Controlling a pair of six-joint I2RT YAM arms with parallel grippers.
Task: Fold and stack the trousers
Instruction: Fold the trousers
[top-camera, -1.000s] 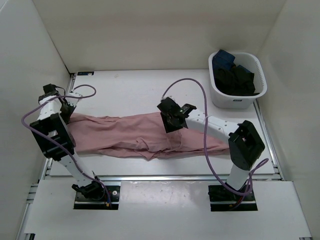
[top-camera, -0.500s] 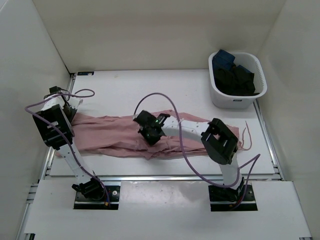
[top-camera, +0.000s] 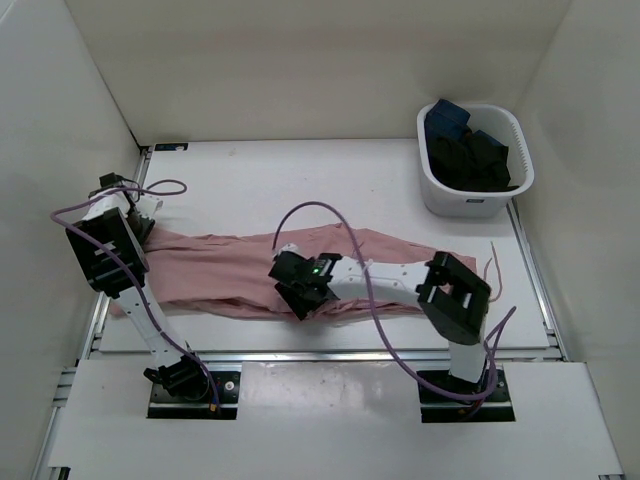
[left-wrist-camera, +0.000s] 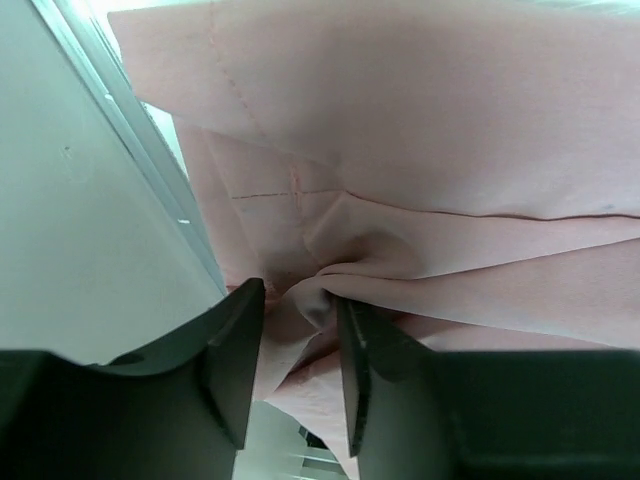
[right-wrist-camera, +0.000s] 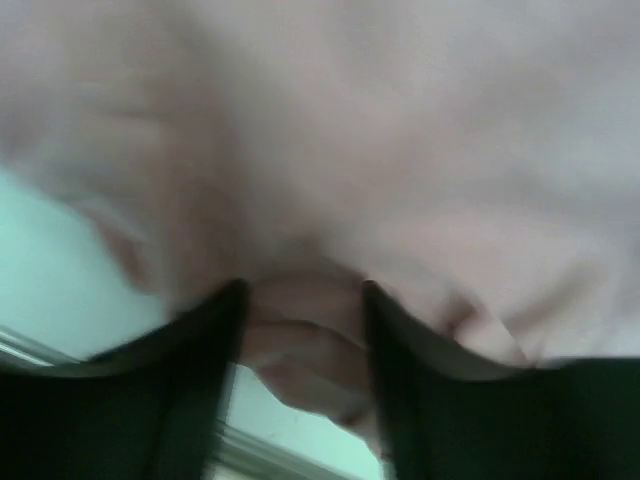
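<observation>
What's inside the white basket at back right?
The white basket holds a heap of dark navy/black clothes, with a brighter blue piece at its back left corner. The heap covers the basket's floor, so anything beneath it can't be seen.

Top external: high behind the near edge of the table (top-camera: 330, 170), looked down over all of it; wrist views: each sat close upon the trousers (top-camera: 220, 270), the part shared with overhead.

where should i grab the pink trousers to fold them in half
Pinch the left end of the trousers, coming straight down from above. They lie flat, stretched left to right on the table, so an end edge is probably the easiest cloth to lift over.
</observation>
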